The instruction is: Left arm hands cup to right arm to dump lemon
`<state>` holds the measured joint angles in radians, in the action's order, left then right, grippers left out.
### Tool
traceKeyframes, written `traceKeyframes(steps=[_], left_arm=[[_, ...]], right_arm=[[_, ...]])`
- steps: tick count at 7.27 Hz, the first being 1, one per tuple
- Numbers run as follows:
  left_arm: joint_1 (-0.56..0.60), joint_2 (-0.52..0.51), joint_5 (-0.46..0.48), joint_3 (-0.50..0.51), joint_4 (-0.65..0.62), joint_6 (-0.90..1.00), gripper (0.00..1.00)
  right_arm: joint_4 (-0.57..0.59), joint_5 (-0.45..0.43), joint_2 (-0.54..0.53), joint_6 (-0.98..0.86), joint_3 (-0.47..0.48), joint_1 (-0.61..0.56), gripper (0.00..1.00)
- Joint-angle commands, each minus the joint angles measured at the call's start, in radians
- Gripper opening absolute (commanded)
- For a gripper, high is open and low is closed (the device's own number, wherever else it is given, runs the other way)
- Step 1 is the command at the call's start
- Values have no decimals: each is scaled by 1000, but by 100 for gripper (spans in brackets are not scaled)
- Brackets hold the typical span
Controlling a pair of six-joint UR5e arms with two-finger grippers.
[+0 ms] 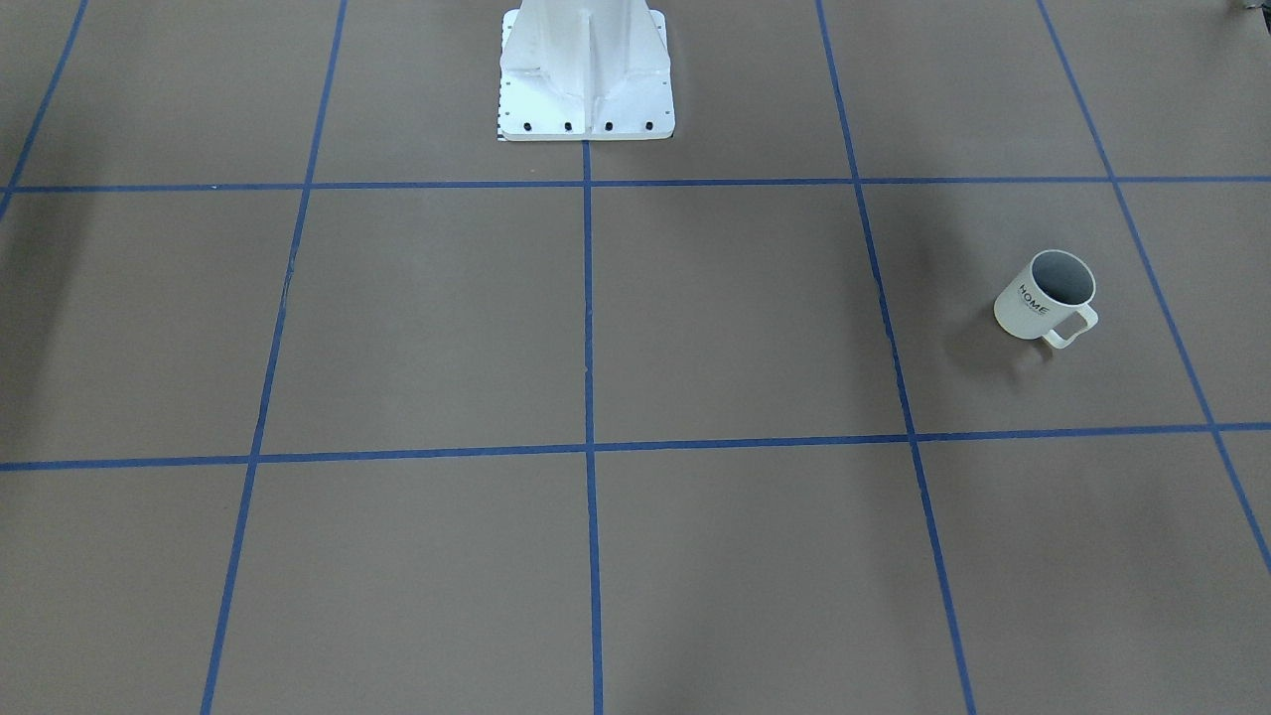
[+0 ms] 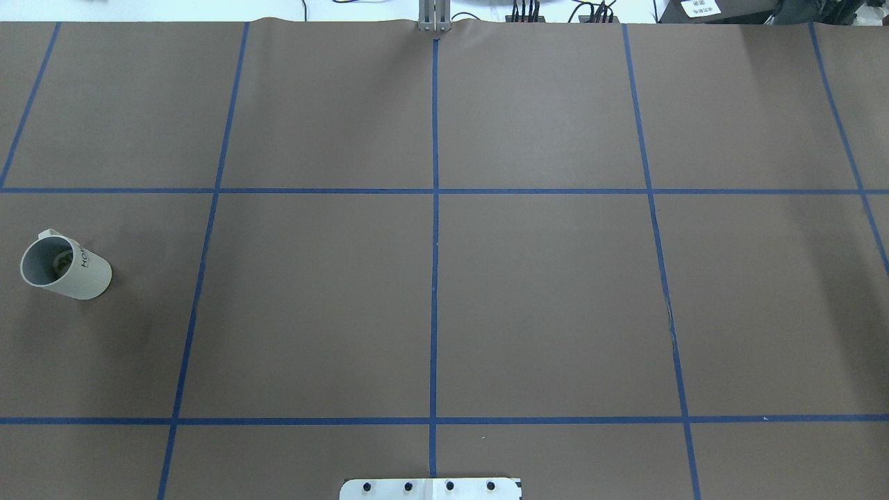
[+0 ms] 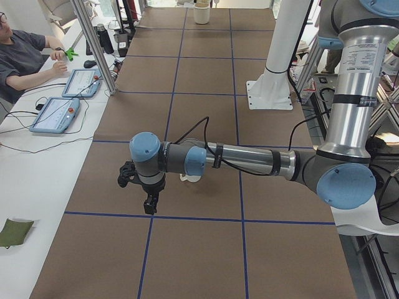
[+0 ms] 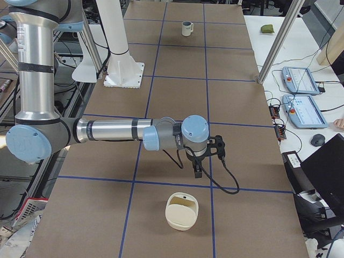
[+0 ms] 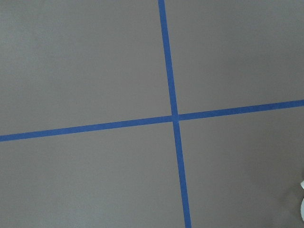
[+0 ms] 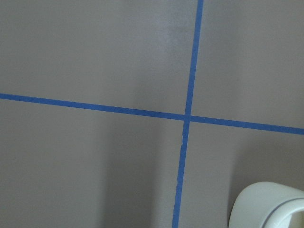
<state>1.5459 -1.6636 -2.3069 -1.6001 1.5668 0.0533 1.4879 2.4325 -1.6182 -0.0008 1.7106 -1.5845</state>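
- One cup is standing upright on the bench, way over on my left side.
- Lemon is sitting inside it.
- My left hand and right hand are hovering over the bench, and I can't tell if either is apart or together.

Overhead, front views oppose, share cup; wrist cameras seemingly near table.
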Motion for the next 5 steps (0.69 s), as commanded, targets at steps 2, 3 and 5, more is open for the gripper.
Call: traceKeyframes(steps=[2,3,5], left_arm=[[-36,-7,-9,-93,-7,-16,100],[-93,16,-9,-124,4,-203,100],[-220,114,-3,-223,103,-502,100]], right_arm=[[0,5,35,38,34,50,100],[-1,-15,44,138,37,98,100],[-125,-16,15,174,44,115,100]])
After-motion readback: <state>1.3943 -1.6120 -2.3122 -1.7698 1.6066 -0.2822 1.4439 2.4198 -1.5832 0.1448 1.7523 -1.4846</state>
